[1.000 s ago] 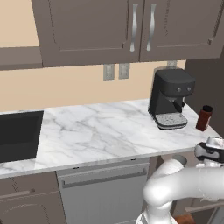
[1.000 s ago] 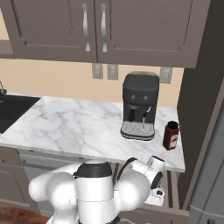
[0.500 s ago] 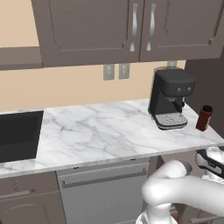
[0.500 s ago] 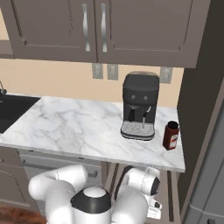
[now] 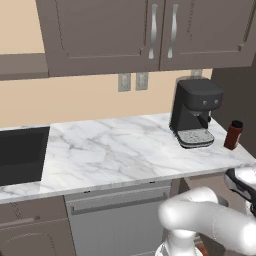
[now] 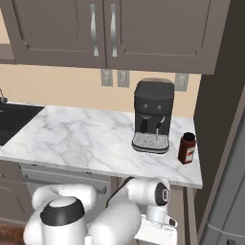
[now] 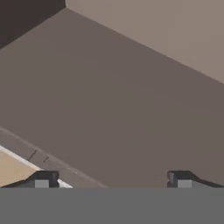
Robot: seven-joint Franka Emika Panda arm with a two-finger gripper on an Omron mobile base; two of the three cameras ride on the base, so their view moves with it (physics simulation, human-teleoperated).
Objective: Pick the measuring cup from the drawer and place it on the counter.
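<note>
In the hand view my gripper (image 7: 111, 181) is open, its two dark fingertips (image 7: 42, 179) far apart with nothing between them. It looks onto the taupe-brown flat inside of the drawer (image 7: 109, 100), with a lighter wall along the upper right. The measuring cup is out of view. The white marble counter (image 5: 110, 150) (image 6: 81, 139) runs above. My arm's wrist (image 6: 155, 194) bends down below the counter's right end, and the hand (image 5: 245, 186) sits low at the right edge of the left base view.
A black coffee machine (image 5: 196, 112) (image 6: 152, 116) stands at the counter's right, with a dark red bottle (image 5: 232, 135) (image 6: 186, 148) beside it. A dark sink (image 5: 20, 160) lies at the left. A grey front panel (image 5: 117, 220) sits under the counter. Wall cabinets hang above.
The hand has sunk from the level of the counter's edge to below it at the right end. The bottle and coffee machine have not moved.
</note>
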